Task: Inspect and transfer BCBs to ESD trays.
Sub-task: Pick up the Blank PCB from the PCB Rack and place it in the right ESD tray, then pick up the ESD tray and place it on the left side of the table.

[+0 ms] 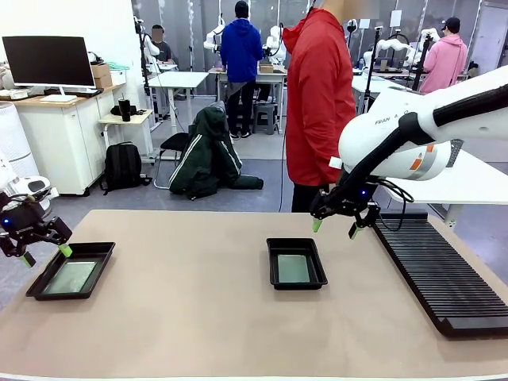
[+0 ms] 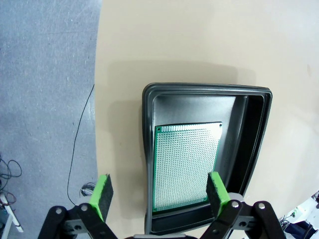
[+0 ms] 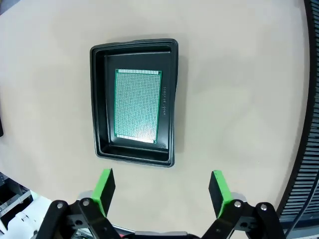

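Note:
Two black ESD trays sit on the tan table. The left tray (image 1: 48, 292) (image 2: 256, 129) holds a pale-green BCB (image 1: 70, 277) (image 2: 184, 167); my left gripper (image 1: 45, 255) (image 2: 159, 191) hovers open just above its left end, holding nothing. The centre tray (image 1: 316, 272) (image 3: 99, 99) holds another BCB (image 1: 293, 268) (image 3: 138, 105). Up above the table, between that tray and the rack, my right gripper (image 1: 335, 228) (image 3: 162, 189) is open and empty.
A long black ribbed rack (image 1: 440, 274) (image 3: 306, 164) lies along the table's right side. A person in a red jacket (image 1: 319, 103) stands at the far edge behind the centre tray. The table's left edge (image 2: 97, 99) runs close beside the left tray.

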{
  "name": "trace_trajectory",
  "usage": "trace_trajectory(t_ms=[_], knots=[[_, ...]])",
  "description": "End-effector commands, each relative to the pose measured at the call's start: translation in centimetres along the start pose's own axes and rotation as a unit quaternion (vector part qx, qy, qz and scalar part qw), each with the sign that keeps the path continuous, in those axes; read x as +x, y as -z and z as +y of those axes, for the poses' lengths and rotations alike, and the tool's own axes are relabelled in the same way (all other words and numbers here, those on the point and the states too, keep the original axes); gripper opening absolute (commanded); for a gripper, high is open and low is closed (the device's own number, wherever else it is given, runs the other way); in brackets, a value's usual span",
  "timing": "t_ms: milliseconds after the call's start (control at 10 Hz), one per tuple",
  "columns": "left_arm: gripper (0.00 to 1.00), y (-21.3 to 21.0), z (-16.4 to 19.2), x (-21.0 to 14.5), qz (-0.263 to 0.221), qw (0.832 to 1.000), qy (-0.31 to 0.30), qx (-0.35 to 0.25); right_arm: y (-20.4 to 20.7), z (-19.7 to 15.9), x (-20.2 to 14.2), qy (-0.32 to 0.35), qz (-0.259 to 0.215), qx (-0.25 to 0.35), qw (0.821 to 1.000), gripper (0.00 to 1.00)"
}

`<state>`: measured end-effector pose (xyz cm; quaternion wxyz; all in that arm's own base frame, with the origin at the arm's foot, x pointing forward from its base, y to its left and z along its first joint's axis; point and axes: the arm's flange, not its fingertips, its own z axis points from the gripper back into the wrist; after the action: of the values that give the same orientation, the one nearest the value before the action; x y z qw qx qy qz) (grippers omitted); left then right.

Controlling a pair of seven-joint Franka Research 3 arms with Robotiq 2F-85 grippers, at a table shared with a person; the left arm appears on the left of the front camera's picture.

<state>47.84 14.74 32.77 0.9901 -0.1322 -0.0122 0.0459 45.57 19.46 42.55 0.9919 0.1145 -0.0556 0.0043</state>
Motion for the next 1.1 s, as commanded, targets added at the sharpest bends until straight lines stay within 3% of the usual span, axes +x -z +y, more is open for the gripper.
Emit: trace_trajectory(t_ms=[0,1000], knots=[[1.00,0.13,0.07,0.03,-0.004,1.000,0.002,-0.003,-0.27,-0.12,0.01,0.016,0.001,-0.017,1.000,1.00],[1.00,0.13,0.07,0.03,-0.004,1.000,0.002,-0.003,0.00,0.00,0.00,0.000,0.000,0.000,1.000,1.00]])
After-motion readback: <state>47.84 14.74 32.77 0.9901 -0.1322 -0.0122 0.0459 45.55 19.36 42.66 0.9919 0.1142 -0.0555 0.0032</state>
